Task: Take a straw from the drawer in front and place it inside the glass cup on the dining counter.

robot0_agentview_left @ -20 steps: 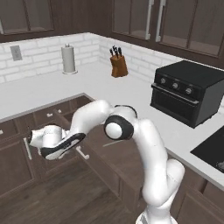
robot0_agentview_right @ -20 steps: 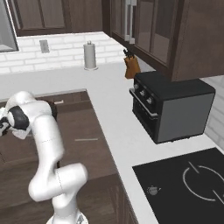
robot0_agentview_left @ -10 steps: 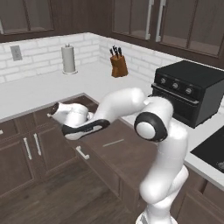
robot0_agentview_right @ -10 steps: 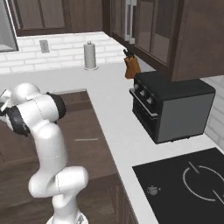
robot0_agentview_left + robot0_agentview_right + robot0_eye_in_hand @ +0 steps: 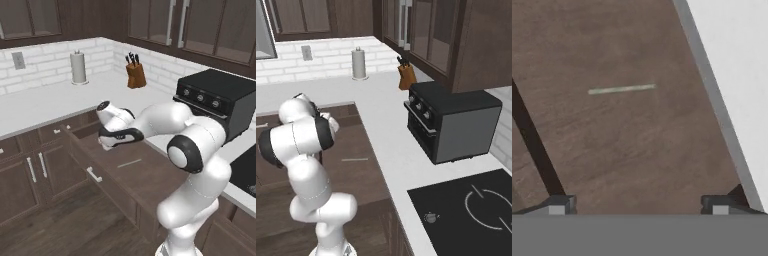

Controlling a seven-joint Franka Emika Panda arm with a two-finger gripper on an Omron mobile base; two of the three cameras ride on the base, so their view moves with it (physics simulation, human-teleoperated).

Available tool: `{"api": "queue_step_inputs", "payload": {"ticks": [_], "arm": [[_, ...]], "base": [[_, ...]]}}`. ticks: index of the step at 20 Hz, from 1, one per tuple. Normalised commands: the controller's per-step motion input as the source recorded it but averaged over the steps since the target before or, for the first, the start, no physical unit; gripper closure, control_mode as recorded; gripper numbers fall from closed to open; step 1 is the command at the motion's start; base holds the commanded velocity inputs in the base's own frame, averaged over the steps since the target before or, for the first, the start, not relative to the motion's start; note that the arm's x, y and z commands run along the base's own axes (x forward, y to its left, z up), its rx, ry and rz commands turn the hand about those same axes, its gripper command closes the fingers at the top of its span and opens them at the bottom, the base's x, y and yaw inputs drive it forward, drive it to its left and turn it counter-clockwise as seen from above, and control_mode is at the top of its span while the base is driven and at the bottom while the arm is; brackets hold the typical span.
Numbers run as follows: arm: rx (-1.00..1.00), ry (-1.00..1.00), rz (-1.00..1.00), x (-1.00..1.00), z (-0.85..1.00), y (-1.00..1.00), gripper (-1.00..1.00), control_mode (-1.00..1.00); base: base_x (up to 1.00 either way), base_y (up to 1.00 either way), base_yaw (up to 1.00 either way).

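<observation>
Looking at the biggest thing first, the drawer (image 5: 125, 172) stands pulled out across the middle of the left base view, its dark wooden floor bare and its front with the silver handle (image 5: 94, 174) toward the lower left. The white worktop (image 5: 737, 75) runs down the right side of the hand view, close beside the drawer's edge. The gripper (image 5: 107, 142) hangs over the drawer near the centre of the left base view, released, its two tips wide apart at the bottom of the hand view with nothing between them. The straw (image 5: 622, 89) lies flat on the drawer floor in the upper middle of the hand view, well apart from the fingertips (image 5: 559, 205).

The main risk, as I judge it, is the pinch itself: so thin a stick lying flat may roll or skid aside as the tips close, or they may scrape the wood and miss. Descending too near the right could also knock a finger on the drawer's side wall
</observation>
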Motion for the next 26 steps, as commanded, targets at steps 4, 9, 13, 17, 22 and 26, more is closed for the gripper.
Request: {"api": "queue_step_inputs", "payload": {"ticks": [4,9,13,17,22,26], "arm": [[0.22,0.28,0.05,0.18,-0.65,-0.43,-1.00,-1.00],[0.18,0.27,0.10,0.19,-0.79,-0.08,-1.00,-1.00],[0.13,0.23,0.11,0.16,-0.83,0.00,-1.00,-1.00],[0.07,0.13,0.11,0.02,-0.78,0.04,-1.00,-1.00],[0.03,0.02,0.12,0.00,-0.60,0.25,-1.00,-1.00],[0.00,0.00,0.11,0.00,-0.43,0.38,-1.00,-1.00]], "base": [[0.00,0.00,0.00],[0.00,0.00,0.00],[0.00,0.00,0.00],[0.00,0.00,0.00],[0.00,0.00,0.00],[0.00,0.00,0.00]]}}
